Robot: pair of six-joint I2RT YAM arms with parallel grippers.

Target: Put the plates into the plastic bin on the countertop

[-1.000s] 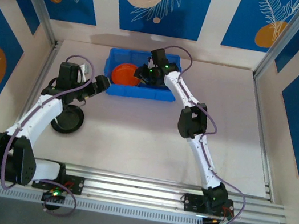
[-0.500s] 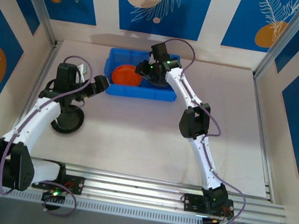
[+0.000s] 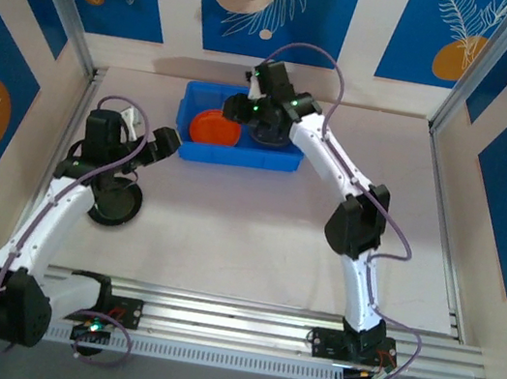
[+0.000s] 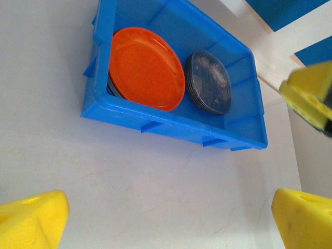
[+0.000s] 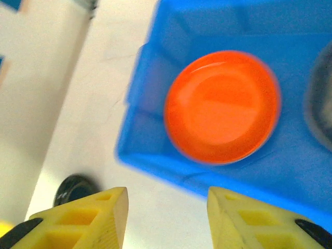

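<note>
Orange plate (image 4: 147, 68) tops the left pile in the blue plastic bin (image 4: 155, 122) at the back of the pale bench (image 4: 129, 179), dark translucent plates (image 4: 208, 82) stacked beside it. A black plate (image 3: 122, 210) lies on the bench, partly under the left arm (image 3: 62, 207). Left hand (image 4: 167, 220) hangs spread wide, empty, short of the bin; right hand (image 5: 167, 218) hovers over it, fingers parted, grasping nothing.

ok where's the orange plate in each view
top external: orange plate upper centre-left, in the blue bin's left end.
left wrist: plate upper centre-left, in the bin's left end.
right wrist: plate right of centre, inside the bin.
shared landmark: the blue bin around it.
</note>
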